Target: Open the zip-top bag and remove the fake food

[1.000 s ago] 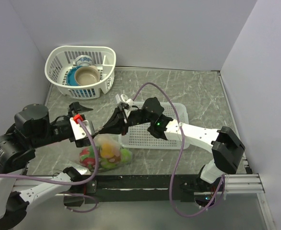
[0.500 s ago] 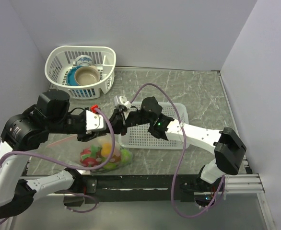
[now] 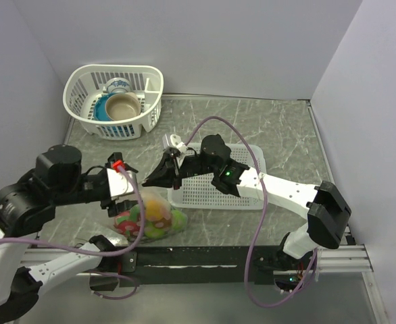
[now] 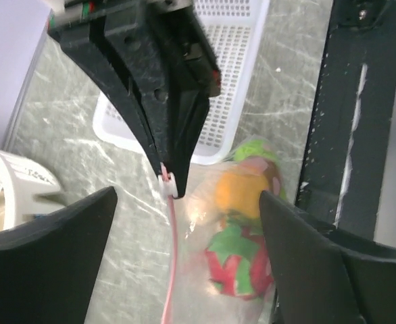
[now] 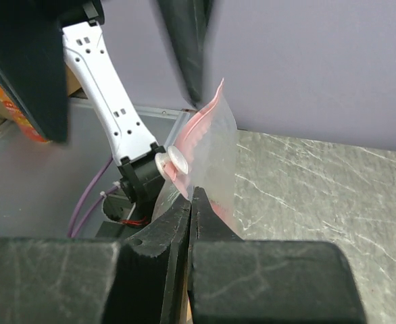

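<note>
Zip-top bag (image 3: pixel 151 214) just off near-left corner of flat mesh basket (image 3: pixel 242 177), fake food (image 4: pixel 242 229) inside. Right gripper (image 5: pixel 191 194) clamped on its pink zipper edge by the slider (image 5: pixel 174 162), likely holding the mouth up. Left gripper (image 4: pixel 186 202) spread wide beside it, probably lining up for the opposite lip.

Lab cell, blank walls (image 3: pixel 205 47), marbled table (image 3: pixel 286 135)

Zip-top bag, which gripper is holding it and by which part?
The right gripper pinches the zip-top bag by its pink zipper strip, beside the white slider; left gripper is open.
</note>
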Tool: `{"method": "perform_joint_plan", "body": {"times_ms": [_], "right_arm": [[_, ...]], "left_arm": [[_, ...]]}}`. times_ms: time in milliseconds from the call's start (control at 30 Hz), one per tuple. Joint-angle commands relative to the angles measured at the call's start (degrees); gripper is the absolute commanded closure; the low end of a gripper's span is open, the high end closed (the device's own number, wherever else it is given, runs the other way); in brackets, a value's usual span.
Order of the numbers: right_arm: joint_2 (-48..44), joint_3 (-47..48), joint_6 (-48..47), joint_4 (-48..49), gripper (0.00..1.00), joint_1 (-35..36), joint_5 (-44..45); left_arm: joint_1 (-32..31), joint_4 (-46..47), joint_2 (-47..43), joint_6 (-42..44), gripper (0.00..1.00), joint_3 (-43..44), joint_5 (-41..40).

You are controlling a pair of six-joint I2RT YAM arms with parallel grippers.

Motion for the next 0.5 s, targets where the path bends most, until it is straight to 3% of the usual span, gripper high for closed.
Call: {"method": "perform_joint_plan", "body": {"times_ms": [0, 233, 333, 367, 467], "right_arm": [[-3.2, 4.0, 0.4, 3.2, 1.0, 0.3, 0.0], [-4.1, 3.3, -0.3, 2.6, 1.0, 0.4, 0.1], [-4.1, 3.5, -0.3, 2.3, 1.0, 0.4, -0.1], [-4.3, 3.5, -0.4, 2.2, 1.0, 0.4, 0.1], [-4.6, 3.4, -1.0, 1.8, 1.0, 0.3, 0.4]], "left_arm": [[0.0, 7.4, 0.7, -2.9, 0.03, -2.5, -3.6], [0.1, 7.2, 1.5, -1.5, 0.03, -1.3, -3.1], [0.1, 5.9, 1.9, -0.5, 0.13, -1.1, -2.5], [0.0, 5.3, 2.4, 0.6, 0.22, -0.9, -1.8], [0.0, 2.2, 3.8, 2.3, 0.38, -0.1, -1.2]]}}
